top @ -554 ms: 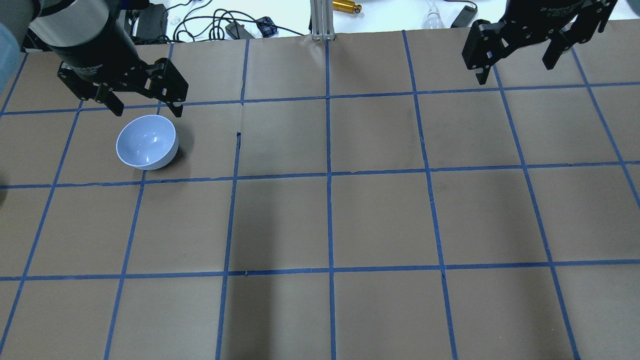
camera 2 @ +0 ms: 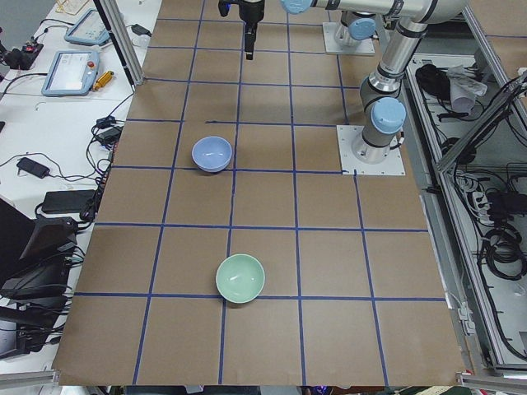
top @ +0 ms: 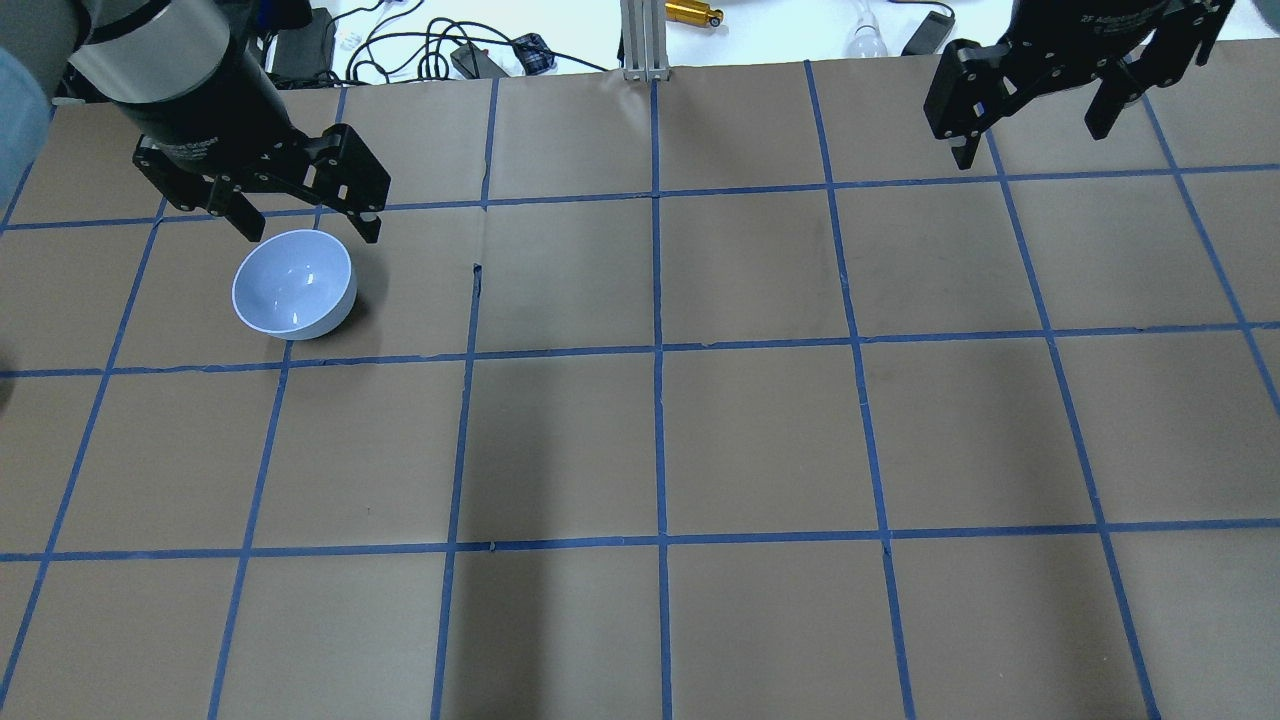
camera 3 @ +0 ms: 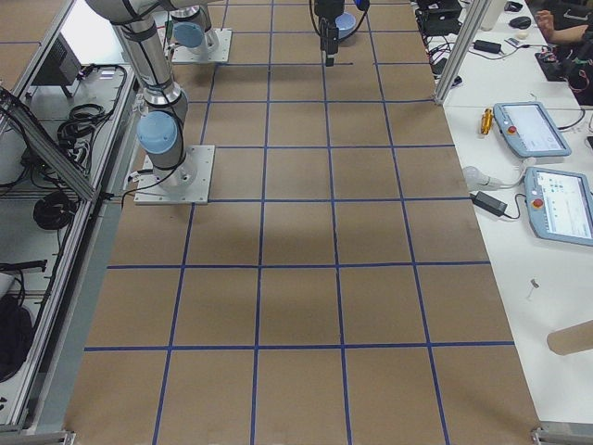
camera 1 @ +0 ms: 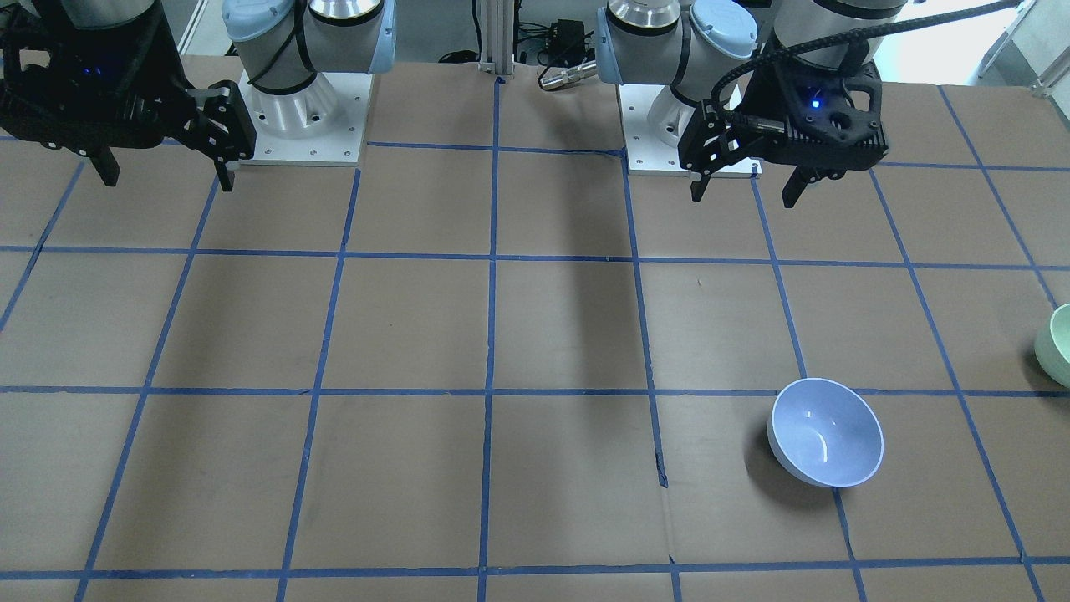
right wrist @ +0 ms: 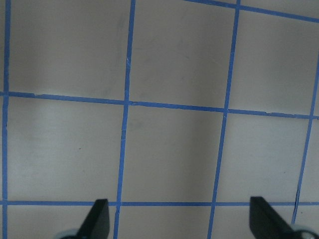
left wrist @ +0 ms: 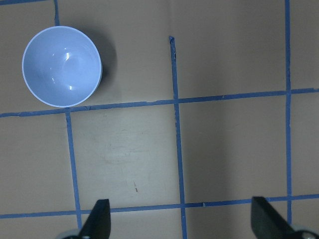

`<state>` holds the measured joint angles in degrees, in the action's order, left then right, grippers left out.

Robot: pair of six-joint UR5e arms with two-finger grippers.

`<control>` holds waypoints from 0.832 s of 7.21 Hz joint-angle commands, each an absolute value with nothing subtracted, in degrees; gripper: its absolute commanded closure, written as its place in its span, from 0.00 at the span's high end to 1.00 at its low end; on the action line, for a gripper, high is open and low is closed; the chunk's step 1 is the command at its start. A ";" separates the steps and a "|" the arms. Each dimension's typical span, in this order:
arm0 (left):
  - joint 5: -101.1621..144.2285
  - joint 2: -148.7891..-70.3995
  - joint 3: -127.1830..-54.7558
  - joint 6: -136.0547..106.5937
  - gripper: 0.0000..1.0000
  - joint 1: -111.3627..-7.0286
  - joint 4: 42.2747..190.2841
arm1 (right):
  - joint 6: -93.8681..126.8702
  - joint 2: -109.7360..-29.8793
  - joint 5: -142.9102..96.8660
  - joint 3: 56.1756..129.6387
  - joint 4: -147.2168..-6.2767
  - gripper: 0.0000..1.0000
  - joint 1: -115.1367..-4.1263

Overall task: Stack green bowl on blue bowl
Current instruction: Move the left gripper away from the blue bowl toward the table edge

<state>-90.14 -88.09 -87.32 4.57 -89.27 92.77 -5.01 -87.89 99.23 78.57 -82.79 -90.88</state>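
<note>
The blue bowl stands upright and empty on the left part of the table; it also shows in the front-facing view, the exterior left view and the left wrist view. The green bowl stands upright and apart from it, nearer the table's left end. It is cut off at the front-facing view's edge and out of the overhead view. My left gripper is open and empty, high above the table near the blue bowl. My right gripper is open and empty, high over the far right.
The brown table top carries a blue tape grid. An aluminium post and cables lie past the far edge. The arms' base plates sit on the robot's side. Teach pendants lie on a side table.
My left gripper has shifted a little to the right and closer over the blue bowl's far rim. The right gripper and the blue bowl have stayed in place.
</note>
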 commanded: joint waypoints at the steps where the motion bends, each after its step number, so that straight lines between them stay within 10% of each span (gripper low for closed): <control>1: -90.26 -87.63 -87.36 4.83 1.00 -89.30 92.99 | -5.01 -87.89 99.23 78.57 -82.79 1.00 -90.88; 6: -92.90 -87.01 -90.08 23.69 1.00 -82.13 92.46 | -5.01 -87.89 99.23 78.57 -82.79 1.00 -90.88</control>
<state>-91.99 -86.97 -89.28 18.83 -85.93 92.37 -5.01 -87.89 99.23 78.57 -82.79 -90.88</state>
